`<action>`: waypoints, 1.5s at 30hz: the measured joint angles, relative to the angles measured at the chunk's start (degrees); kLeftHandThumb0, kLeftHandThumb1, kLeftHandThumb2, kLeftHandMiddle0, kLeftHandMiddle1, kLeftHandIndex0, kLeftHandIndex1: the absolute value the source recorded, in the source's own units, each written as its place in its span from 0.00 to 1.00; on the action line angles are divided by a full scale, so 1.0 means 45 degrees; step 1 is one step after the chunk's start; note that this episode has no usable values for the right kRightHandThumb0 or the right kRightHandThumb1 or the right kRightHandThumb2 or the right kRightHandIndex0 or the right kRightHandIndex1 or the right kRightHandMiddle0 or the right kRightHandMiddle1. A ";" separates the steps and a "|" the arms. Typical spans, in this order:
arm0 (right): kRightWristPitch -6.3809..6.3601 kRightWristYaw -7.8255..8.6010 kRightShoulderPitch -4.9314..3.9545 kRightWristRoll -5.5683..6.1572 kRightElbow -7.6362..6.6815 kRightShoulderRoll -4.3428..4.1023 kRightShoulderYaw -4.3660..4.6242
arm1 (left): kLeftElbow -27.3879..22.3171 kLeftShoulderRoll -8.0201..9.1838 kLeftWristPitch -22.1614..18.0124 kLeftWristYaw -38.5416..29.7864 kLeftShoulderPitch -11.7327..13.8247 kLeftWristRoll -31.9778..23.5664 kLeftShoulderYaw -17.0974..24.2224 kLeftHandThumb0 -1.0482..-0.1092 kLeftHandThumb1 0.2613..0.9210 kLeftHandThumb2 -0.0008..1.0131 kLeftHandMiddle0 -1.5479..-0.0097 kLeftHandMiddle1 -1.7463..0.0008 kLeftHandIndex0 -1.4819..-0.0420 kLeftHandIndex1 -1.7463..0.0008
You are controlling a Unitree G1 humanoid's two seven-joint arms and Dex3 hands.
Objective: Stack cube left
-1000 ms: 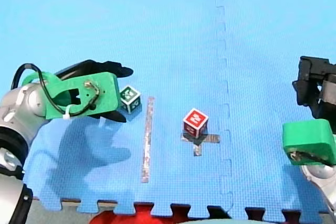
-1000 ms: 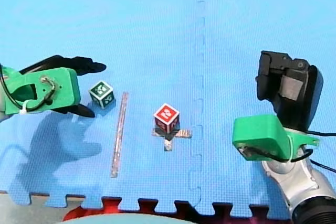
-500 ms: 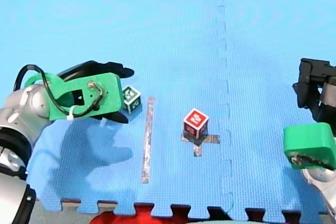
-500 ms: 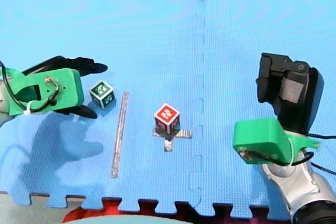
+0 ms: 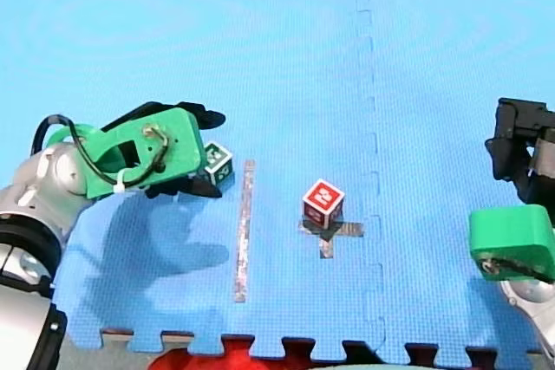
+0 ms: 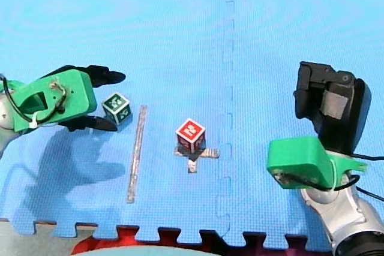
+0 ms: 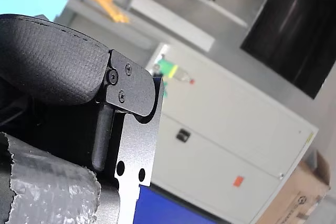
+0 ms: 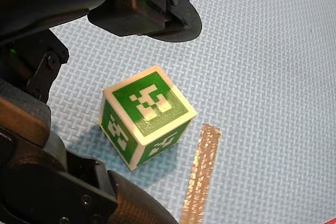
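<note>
On mat (image 5: 286, 58), left robot hand (image 5: 178, 153) flanking green cube (image 6: 117, 109), right robot hand (image 6: 327, 100) aside

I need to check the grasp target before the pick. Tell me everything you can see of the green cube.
The green cube has white edges and a white blocky pattern on each visible green face; it looks like hard plastic. It sits flat on the blue foam mat, just left of a silvery tape strip. The left hand brackets it, a finger on either side, neither visibly touching.
</note>
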 measured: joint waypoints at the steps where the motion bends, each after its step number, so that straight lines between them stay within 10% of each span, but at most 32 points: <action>1: 0.0008 0.0000 0.0006 -0.0003 -0.0002 0.0001 0.0000 | 0.0000 -0.0006 0.0056 -0.0062 0.0002 -0.0056 0.0069 0.09 0.76 0.01 0.40 0.00 0.74 0.99; 8: 0.0049 -0.0045 0.0058 -0.0066 -0.0019 0.0020 0.0010 | -0.0025 0.0038 -0.0144 -0.1629 0.0017 -0.0695 0.0595 0.15 0.72 0.00 0.39 0.00 0.52 0.95; 19: 0.0046 -0.0025 -0.0130 -0.0031 0.0376 0.0059 0.0013 | -0.0154 0.1217 0.0375 -0.0136 -0.1803 -0.0004 0.0452 0.14 0.74 0.01 0.44 0.00 0.68 1.00; 45: 0.0156 0.0031 0.0007 -0.0051 0.0028 0.0087 0.0020 | -0.0062 0.1574 0.0322 0.2462 -0.2388 0.2635 -0.1780 0.03 0.83 0.02 0.43 0.00 0.70 1.00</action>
